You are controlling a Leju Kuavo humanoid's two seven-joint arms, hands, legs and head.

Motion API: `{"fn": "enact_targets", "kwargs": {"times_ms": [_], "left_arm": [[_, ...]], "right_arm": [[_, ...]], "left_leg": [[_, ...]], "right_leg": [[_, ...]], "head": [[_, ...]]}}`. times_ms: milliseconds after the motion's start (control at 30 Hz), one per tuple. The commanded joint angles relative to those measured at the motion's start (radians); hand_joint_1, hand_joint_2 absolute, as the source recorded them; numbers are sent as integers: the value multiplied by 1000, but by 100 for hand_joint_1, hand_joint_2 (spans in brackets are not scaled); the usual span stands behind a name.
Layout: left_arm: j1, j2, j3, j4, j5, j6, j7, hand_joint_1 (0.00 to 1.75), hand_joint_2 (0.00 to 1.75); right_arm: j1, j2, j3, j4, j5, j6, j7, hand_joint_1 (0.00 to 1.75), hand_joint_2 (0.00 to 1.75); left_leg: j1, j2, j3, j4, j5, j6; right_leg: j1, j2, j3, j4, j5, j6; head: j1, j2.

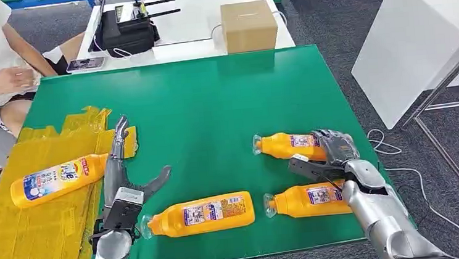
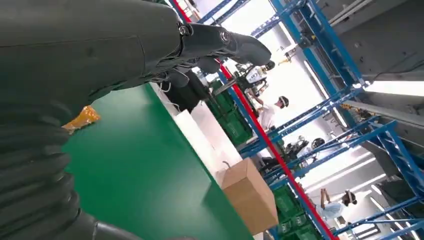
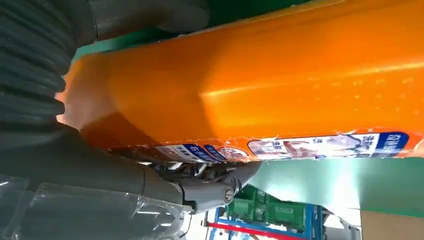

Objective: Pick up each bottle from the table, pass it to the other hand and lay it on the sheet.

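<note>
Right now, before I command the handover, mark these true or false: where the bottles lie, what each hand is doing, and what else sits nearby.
1. One bottle on the yellow sheet lies there already. True.
2. The right hand grips the far right bottle. True; the right wrist view shows fingers around it.
3. The left hand holds a bottle. False: it is open, beside the middle bottle.
4. Four bottles remain on the green table. False: three.
5. A cardboard box stands beyond the table. True.
</note>
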Motion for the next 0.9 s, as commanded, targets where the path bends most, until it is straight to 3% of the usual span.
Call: {"fn": "enact_targets", "kwargs": {"times_ms": [33, 233, 500, 633, 767, 900], "left_arm": [[-23, 29, -18, 46, 3, -4, 5, 0, 175], [-7, 27, -18, 21, 4, -2, 6, 0, 175], [24, 9, -36, -21, 33, -79, 34, 0, 175], [20, 11, -39, -28, 66, -128, 49, 0, 175], [6, 11, -53, -19, 72, -155, 62, 0, 175], [-34, 16, -92, 16, 92, -205, 84, 0, 175]], "right_arm": [[-25, 28, 27, 136, 1, -19, -15, 175, 175], [-22, 73, -46, 50, -70, -77, -56, 175, 175], [123, 213, -249, -440, -339, -207, -139, 175, 175], [154, 248, -294, -533, -435, -212, -173, 175, 175], [164, 279, -327, -565, -547, -190, -220, 175, 175], [164, 326, -347, -536, -749, -18, -290, 175, 175]], "left_leg": [[1, 0, 4, -2, -1, 0], [1, 2, 5, -1, -2, -1], [0, 2, 1, 0, -2, -1], [0, -2, -1, 0, -1, 0], [0, -1, -2, 0, -1, 0], [0, -2, -4, 0, 0, 0]], "right_leg": [[1, -2, 4, -2, -1, -1], [2, 0, 5, -2, -1, -1], [1, 1, 1, 1, -2, -1], [0, -2, -1, 1, -2, 0], [0, -2, -1, 0, -2, 0], [0, -2, -3, 0, -1, 0]], "head": [[0, 0], [0, 0], [0, 0], [0, 0], [0, 0], [0, 0]]}}
